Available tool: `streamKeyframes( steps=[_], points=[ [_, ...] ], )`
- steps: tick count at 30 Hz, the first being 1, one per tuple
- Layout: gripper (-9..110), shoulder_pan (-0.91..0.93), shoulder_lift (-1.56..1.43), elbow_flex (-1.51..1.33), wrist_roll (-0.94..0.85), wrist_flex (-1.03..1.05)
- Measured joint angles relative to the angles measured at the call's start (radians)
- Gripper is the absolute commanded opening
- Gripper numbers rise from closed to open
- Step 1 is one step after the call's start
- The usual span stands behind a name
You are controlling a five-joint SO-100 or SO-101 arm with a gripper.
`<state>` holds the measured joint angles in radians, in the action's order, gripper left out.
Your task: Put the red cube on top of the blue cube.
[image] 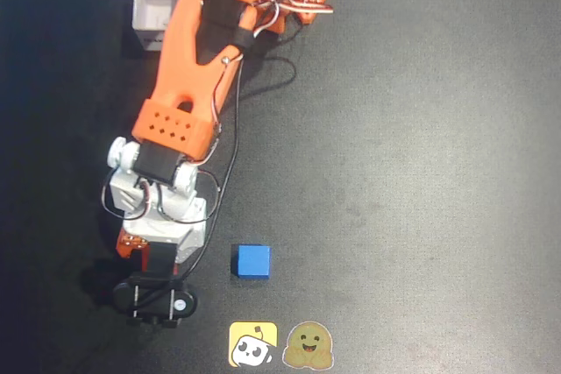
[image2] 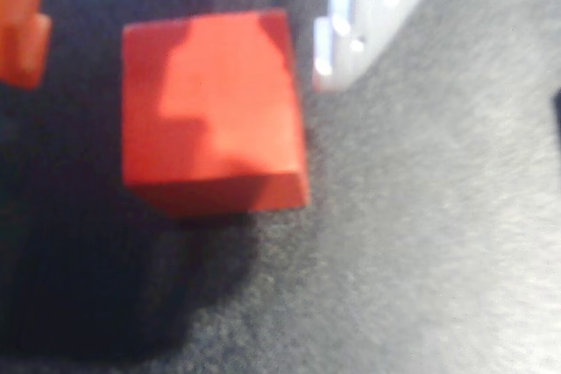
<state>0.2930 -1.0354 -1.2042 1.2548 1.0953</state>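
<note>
On the dark table (image: 421, 129), overhead view: my orange arm (image: 197, 67) stretches from the top edge down to its white wrist (image: 162, 208) near the lower left. My gripper end sits at the lower left of that view. A white open box (image: 156, 8) stands just left of my upper arm. The blue cube (image: 252, 262) rests alone on the mat, just right of my gripper. Two stickers (image: 280, 345) lie below it at the bottom edge.

Wrist view: the red cube (image2: 213, 124) sits on the table, large and close, between my two fingers. An orange finger (image2: 22, 19) shows at the upper left edge; a pale finger (image2: 359, 15) shows at the upper right. Both stand apart from the cube's sides, so my jaws are spread and grip nothing. Shadow falls across the cube's left part and the mat below it.
</note>
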Motion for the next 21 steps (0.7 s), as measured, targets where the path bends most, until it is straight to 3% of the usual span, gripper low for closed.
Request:
streamKeyframes(
  steps=[21],
  points=[
    [23, 0.002, 0.081, 0.000, -0.002, -0.055]
  ],
)
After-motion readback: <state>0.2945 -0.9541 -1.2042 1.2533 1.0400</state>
